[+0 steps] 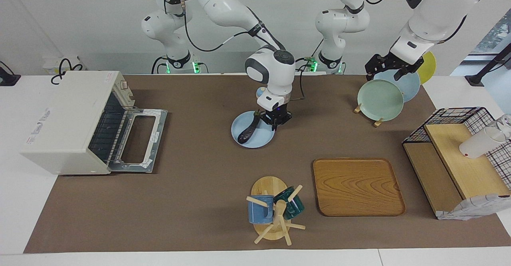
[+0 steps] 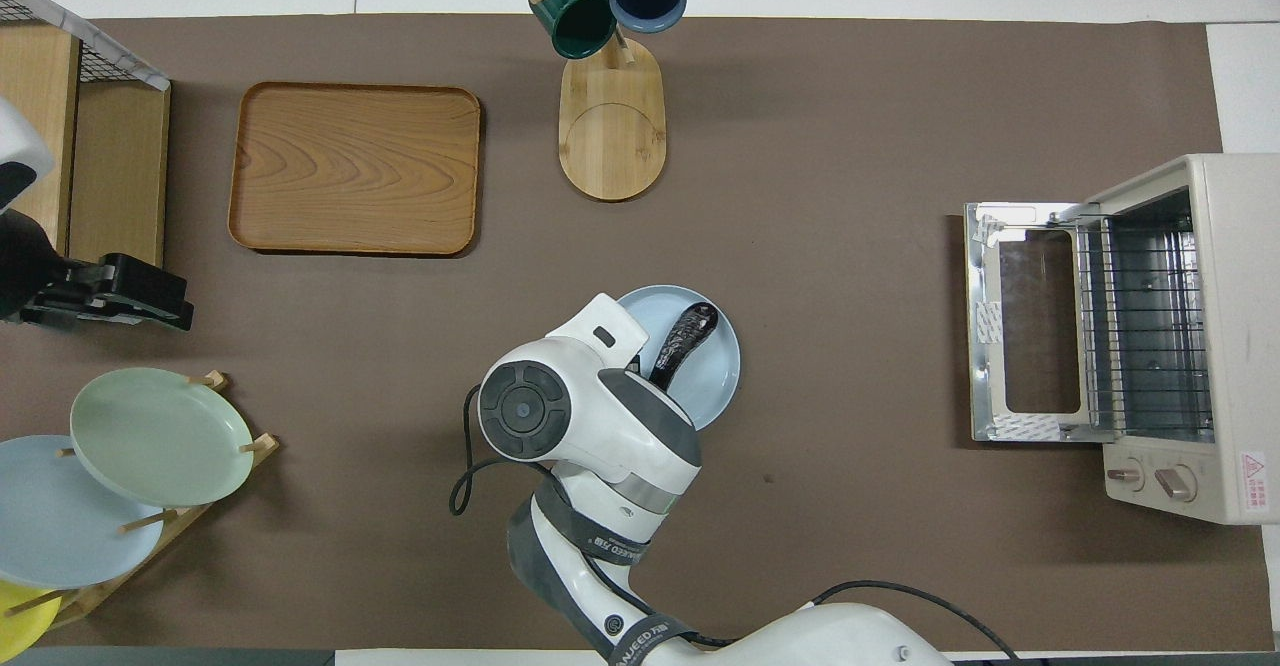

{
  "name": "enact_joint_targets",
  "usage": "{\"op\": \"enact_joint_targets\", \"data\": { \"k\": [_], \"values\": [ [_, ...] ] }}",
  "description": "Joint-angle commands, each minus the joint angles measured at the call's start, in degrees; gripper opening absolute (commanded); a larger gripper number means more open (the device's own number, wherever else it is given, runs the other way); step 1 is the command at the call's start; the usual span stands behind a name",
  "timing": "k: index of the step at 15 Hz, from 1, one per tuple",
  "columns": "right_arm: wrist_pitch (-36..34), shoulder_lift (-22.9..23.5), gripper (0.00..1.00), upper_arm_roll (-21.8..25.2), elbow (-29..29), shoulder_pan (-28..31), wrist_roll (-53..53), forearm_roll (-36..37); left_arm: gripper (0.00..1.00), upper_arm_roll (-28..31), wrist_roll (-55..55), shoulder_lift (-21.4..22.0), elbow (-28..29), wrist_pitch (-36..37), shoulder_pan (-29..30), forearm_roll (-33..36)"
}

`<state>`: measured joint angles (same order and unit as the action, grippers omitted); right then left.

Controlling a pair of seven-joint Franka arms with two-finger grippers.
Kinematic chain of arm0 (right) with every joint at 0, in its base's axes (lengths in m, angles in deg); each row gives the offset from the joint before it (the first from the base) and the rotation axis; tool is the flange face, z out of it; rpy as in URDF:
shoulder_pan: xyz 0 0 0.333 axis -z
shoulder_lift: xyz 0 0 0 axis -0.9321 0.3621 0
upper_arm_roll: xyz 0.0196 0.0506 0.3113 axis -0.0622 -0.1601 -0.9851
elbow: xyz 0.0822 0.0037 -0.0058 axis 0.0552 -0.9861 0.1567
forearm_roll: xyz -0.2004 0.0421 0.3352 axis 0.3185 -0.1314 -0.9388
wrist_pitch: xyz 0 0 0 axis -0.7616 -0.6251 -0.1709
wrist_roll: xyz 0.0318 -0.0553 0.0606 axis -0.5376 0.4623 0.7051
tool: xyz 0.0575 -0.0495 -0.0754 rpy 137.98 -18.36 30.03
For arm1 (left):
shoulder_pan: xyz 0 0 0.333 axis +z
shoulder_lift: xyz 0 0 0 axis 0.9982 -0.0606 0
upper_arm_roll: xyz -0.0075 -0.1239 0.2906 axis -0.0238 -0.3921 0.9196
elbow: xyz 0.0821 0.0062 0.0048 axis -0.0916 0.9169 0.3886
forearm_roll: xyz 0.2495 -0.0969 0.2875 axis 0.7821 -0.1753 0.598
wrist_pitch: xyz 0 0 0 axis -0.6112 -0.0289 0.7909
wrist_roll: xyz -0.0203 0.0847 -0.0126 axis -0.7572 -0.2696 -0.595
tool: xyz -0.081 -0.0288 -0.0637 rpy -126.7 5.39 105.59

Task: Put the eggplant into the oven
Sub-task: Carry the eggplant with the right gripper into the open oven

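Near the middle of the facing view, the right gripper (image 1: 274, 119) is down at the rim of a light blue plate (image 1: 239, 127), its fingers closed on that rim. The eggplant is dark and glossy and slants down across the plate toward the lower left of that view. In the overhead view the same arm's wrist covers the grip, and the eggplant (image 2: 682, 339) shows past it, over the plate (image 2: 718, 371), just below the centre of the frame. The oven (image 1: 68, 122) sits at the left of the facing view, at the right arm's end of the table, with its door (image 1: 137, 140) folded down flat on the brown mat and the wire rack (image 2: 1140, 331) bare inside; it stands well apart from the plate. The left gripper (image 1: 393, 67) hangs at the upper right of the facing view, over a rack of plates whose front one is pale green (image 1: 380, 100); its fingers stand apart and hold nothing.
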<state>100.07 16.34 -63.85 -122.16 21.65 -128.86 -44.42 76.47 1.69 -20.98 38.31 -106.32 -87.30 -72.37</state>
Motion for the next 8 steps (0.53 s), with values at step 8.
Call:
{"op": "enact_joint_targets", "data": {
  "k": [8],
  "values": [
    [-15.35, -12.84, 0.0, 0.51, -7.56, 13.69, 13.19, 8.89, 1.0, -0.9, 0.69, -1.1, -0.74, -0.28, 1.21, -0.06]
  ]
}}
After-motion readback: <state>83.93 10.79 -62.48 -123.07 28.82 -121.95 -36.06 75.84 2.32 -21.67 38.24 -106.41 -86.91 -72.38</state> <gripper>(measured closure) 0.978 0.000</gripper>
